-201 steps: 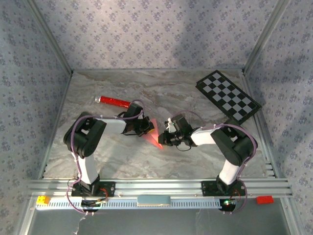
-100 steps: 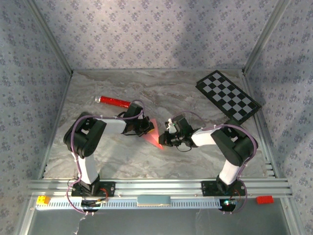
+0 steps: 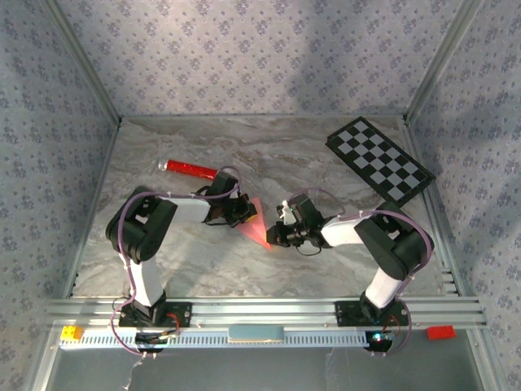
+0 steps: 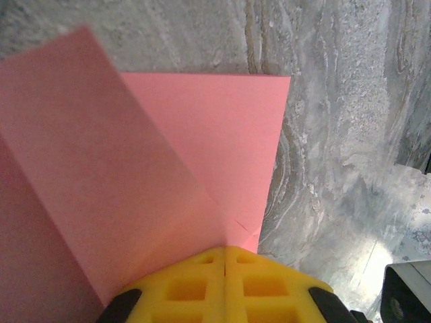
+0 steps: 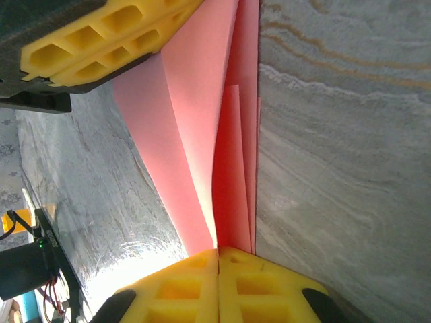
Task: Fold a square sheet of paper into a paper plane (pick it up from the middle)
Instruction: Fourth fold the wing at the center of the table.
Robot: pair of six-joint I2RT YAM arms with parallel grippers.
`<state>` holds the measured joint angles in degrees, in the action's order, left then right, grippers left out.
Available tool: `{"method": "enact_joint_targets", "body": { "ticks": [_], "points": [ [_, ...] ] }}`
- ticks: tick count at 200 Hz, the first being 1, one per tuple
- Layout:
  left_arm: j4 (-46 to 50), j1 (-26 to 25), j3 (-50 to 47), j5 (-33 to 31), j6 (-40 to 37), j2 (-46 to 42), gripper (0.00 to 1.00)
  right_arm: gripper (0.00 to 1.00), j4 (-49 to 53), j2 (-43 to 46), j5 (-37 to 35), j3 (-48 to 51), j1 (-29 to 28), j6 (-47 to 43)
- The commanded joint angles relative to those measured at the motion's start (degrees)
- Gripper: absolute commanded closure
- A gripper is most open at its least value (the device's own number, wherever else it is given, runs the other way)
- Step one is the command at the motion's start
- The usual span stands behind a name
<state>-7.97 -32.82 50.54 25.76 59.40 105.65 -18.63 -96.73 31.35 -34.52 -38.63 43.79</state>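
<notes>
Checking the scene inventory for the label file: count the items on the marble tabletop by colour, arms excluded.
pink paper sheet: 1
red cylinder: 1
black-and-white checkerboard: 1
Total: 3

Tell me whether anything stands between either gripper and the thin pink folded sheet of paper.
Nothing visible does. The left gripper and the right gripper are each shut directly on the thin pink folded sheet of paper, gripping it from opposite sides above the marbled table.
</notes>
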Motion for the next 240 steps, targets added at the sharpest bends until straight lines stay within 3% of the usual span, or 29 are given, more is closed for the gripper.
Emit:
{"method": "enact_joint_targets", "body": {
  "ticks": [1, 50, 102, 184, 240],
  "points": [
    [2.9, -0.3, -1.4, -1.5, -0.6, 0.6, 0.94, 0.91, 5.5, 0.5, 1.5, 2.0, -0.5, 0.8],
    [2.9, -0.3, -1.4, -1.5, -0.6, 0.5, 0.95, 0.90, 8.8, 2.4, 0.2, 2.2, -0.4, -0.8],
    [2.9, -0.3, -1.5, -1.5, -0.6, 0.5, 0.95, 0.97, 7.5, 1.2, 0.7, 3.1, -0.4, -0.6],
    [2.9, -0.3, -1.5, -1.7, -0.5, 0.3, 0.94, 0.88, 9.9, 3.7, 0.3, 4.2, -0.3, -1.4],
    [3.0, -0.2, -1.7, -1.6, -0.5, 0.3, 0.94, 0.95, 9.9, 2.2, 0.4, 3.9, -0.4, -1.4]
  ]
}}
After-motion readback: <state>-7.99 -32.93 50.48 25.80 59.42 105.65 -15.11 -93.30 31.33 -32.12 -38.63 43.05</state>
